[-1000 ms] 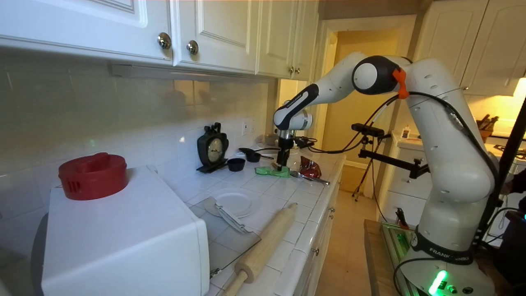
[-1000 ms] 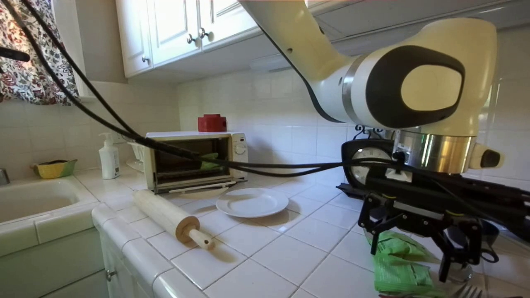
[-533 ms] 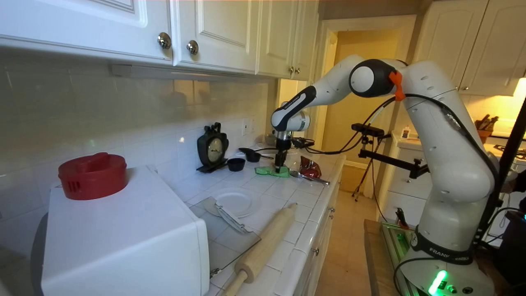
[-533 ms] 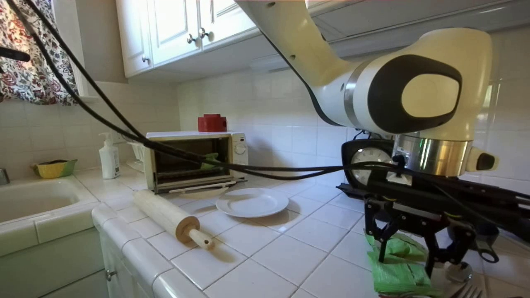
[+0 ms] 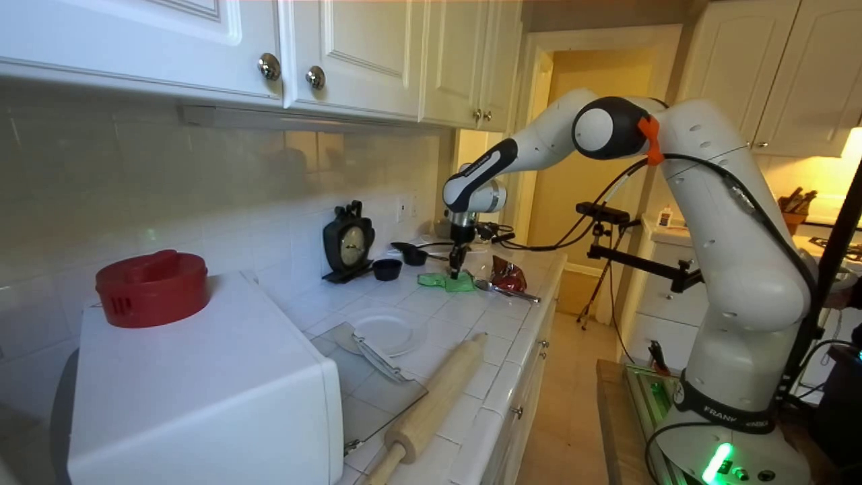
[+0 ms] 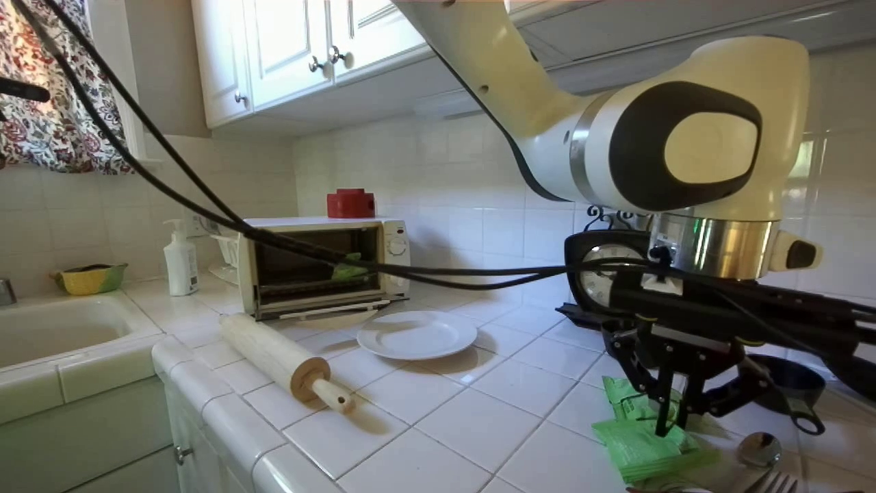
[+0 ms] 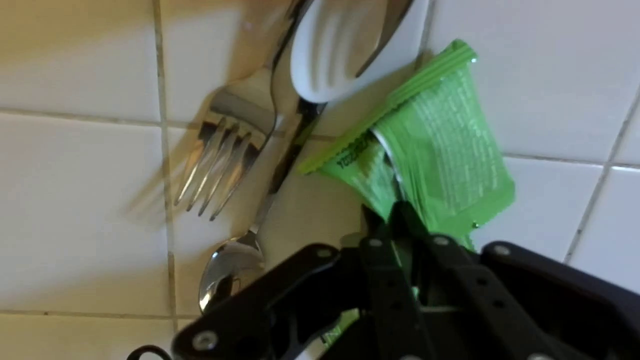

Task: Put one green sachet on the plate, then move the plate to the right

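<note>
The hand [image 7: 386,211] pinches the green sachet [image 7: 450,155] — its dark print [image 7: 353,150] blurred (the arm base [image 5: 734,434] reads "FRANK").

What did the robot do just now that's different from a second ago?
The gripper was spread wide; now it has closed and looks to be pinching the green sachet. In an exterior view, that sachet has twisted and slid slightly left. Nothing was let go. The white plate and the rolling pin stayed put.
</note>
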Robot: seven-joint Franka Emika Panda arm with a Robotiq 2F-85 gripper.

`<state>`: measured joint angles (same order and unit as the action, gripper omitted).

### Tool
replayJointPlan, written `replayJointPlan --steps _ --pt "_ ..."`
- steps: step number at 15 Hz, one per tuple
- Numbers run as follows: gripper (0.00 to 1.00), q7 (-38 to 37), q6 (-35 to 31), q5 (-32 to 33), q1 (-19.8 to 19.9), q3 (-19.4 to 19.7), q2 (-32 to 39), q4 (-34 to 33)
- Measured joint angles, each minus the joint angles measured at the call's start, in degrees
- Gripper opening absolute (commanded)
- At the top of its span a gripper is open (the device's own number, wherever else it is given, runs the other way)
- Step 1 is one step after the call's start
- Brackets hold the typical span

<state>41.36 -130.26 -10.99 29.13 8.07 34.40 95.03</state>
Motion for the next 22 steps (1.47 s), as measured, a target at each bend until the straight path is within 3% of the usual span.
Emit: replayJointPlan --steps 9,17,22 --pt "0.0 0.89 -2.58 1.32 -2.68 -0.72 -4.92 1.61" --pt "0.01 5.65 -4.67 13.65 -8.26 -0.76 -12.45 10.35" --pt "0.0 5.56 -4.75 13.71 -8.45 -0.57 -12.59 10.69"
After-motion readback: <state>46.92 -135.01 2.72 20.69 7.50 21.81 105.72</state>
